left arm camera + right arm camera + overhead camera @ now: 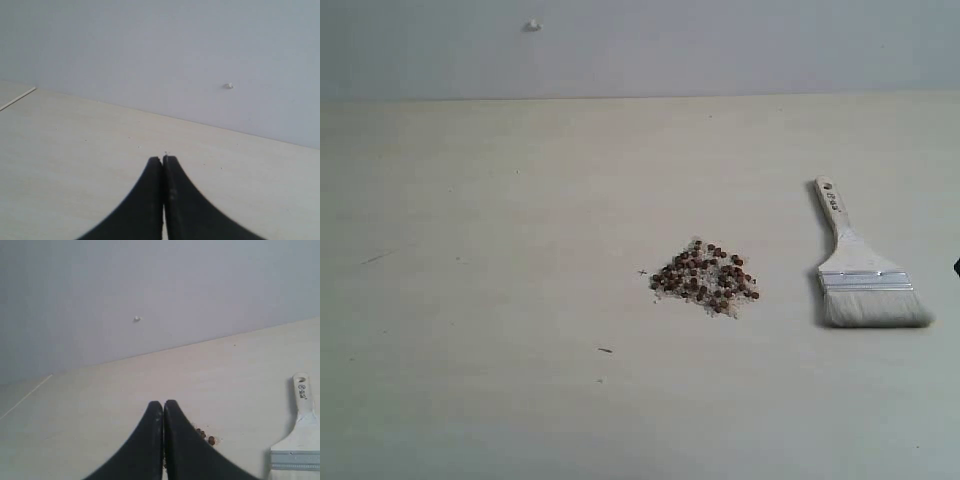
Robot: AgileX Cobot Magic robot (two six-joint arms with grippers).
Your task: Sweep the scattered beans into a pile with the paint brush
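- left gripper point(163, 159) pinched together, holding nothing, well above the table point(75, 150), aimed at the wall point(150, 50)
- right gripper point(163, 404) same pose, closed too; a few beans point(206, 435) peek out just beside its fingers, paint brush point(300, 440) flat nearby
- only the exterior view shows the whole pile point(705, 278), apart from the brush
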